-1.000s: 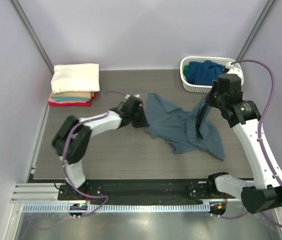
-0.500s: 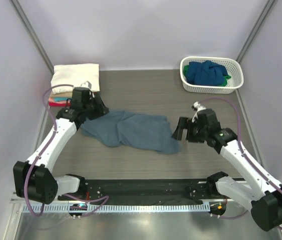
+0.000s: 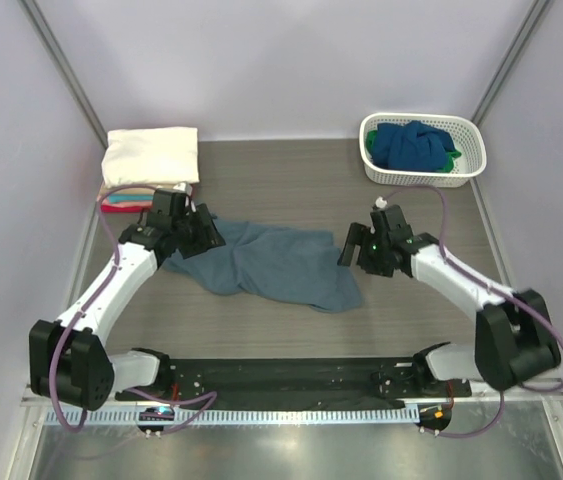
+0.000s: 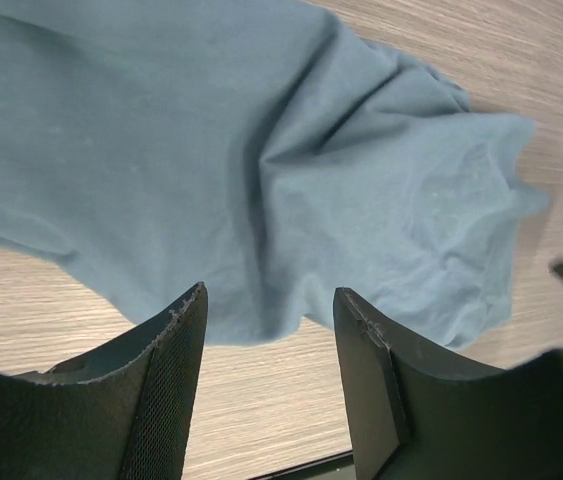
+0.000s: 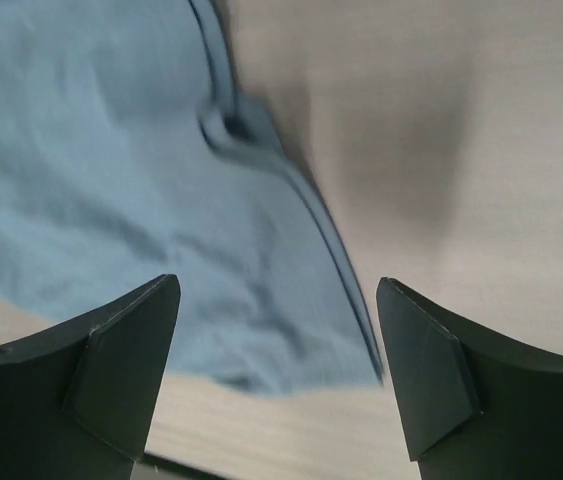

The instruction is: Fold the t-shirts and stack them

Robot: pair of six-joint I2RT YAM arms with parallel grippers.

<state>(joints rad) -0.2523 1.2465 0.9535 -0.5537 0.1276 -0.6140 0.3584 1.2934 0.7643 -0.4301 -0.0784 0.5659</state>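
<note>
A slate grey-blue t-shirt lies crumpled and stretched across the middle of the table. My left gripper hangs open at its left end; in the left wrist view the cloth lies beyond the fingertips, nothing between them. My right gripper stands open at the shirt's right end, above its hemmed edge, holding nothing. Folded t-shirts, cream on top of tan and red, form a stack at the back left. Dark blue and green shirts fill the white basket.
The basket stands at the back right corner. Grey walls and slanted frame posts close in the table. The black rail with both arm bases runs along the near edge.
Both grippers have let go of the grey-blue shirt, which now lies on the table. The left arm swung left, the right arm came down from near the basket, and the shirt shifted left.
</note>
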